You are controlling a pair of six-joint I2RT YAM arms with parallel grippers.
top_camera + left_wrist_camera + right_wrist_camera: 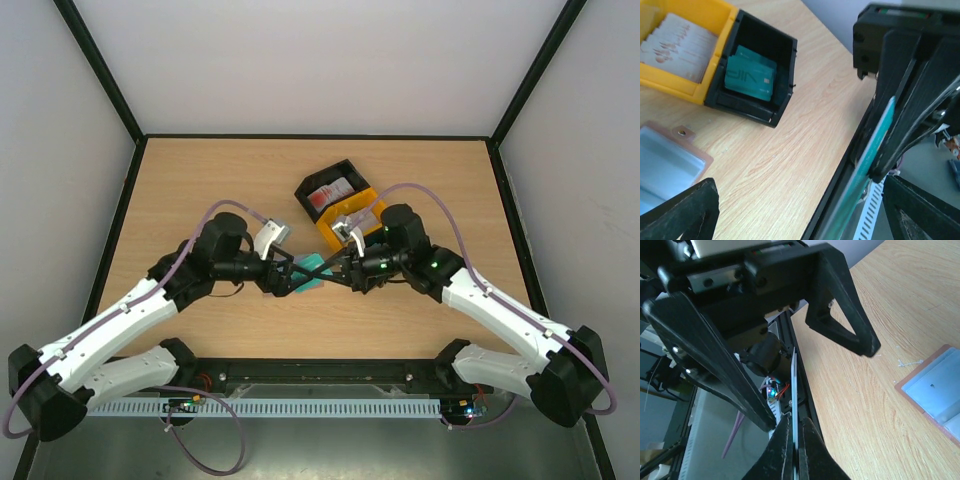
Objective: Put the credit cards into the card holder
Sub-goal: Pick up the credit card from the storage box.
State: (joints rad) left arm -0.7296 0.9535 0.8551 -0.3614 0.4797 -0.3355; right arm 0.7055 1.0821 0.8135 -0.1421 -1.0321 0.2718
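A teal credit card is held on edge above the table between the two grippers. My right gripper is shut on its right-hand end. My left gripper is open; its fingers straddle the card without closing on it. The card stands near the left gripper's right finger. The card holder lies open on the table below, its blue pocket up; it also shows in the right wrist view. The arms hide it in the top view.
A black tray with white and red cards sits mid-table, and a yellow tray is against it. The left wrist view shows the yellow tray with pale cards and a black tray with teal cards. The table's near edge is close.
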